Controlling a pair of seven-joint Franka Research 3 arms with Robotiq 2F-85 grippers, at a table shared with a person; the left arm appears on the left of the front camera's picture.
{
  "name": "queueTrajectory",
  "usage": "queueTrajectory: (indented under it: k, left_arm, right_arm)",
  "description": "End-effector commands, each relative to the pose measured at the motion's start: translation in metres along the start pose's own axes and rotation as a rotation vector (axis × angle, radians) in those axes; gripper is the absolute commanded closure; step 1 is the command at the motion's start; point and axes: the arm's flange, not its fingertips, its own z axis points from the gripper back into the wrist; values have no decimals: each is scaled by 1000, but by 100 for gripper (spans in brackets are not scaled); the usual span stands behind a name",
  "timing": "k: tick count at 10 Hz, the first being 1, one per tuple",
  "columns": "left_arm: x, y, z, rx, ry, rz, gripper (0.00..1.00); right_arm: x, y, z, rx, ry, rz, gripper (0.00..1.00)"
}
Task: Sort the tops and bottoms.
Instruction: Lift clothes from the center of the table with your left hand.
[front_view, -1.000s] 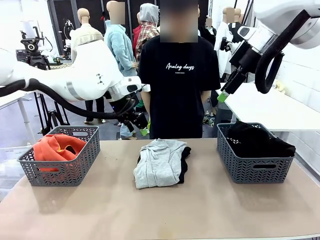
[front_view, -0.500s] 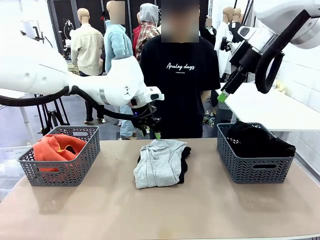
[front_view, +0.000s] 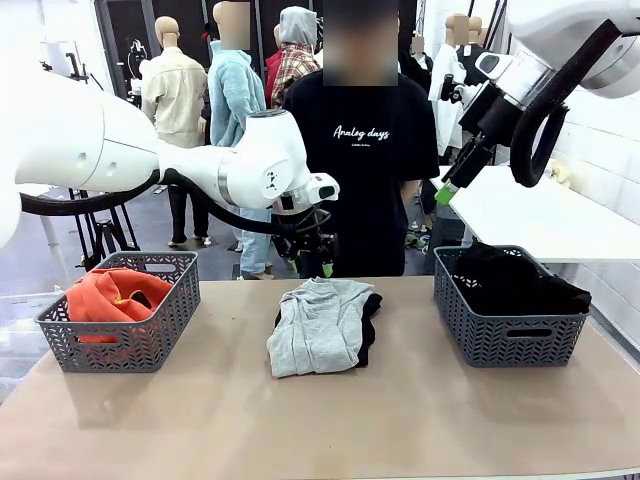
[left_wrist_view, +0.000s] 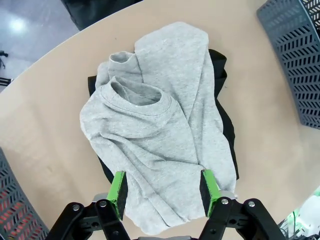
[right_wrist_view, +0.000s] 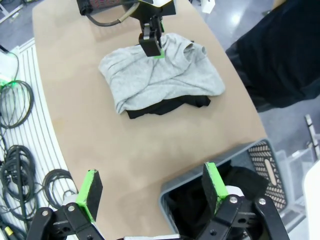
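The left gripper (front_view: 316, 264) hangs over the middle of the grey sweatshirt (front_view: 318, 325), jaws parted and empty. The sweatshirt lies mid-table (front_view: 200, 420) on a black garment (front_view: 371, 322). The orange hoodie (front_view: 112, 295) sits in the left basket (front_view: 150, 345) (black bottoms (front_view: 515, 282) fill the right basket (front_view: 505, 340)), and the right gripper (front_view: 446, 190) is raised high, spread wide, holding nothing

arms (front_view: 90, 140) white | cables (front_view: 572, 68) black | fingers (left_wrist_view: 111, 220) black | pads (left_wrist_view: 207, 185) green
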Motion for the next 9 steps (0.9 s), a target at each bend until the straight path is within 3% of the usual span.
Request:
queueTrajectory:
  k: [1,2,4,6,9]
  left_arm:
    - [-3,-12,-3,37,-3,10,24]
    - [0,-40,-12,87,-30,56,24]
    - [9,-61,-22,133,-47,105,24]
    - [17,-60,-34,157,2,210,24]
    - [16,-38,-41,164,-57,405,24]
  right_arm:
    - [0,0,0,1,6,1,0]
    - [0,0,0,1,6,1,0]
    - [0,0,0,1,6,1,0]
    - [0,0,0,1,6,1,0]
    - [0,0,0,1,6,1,0]
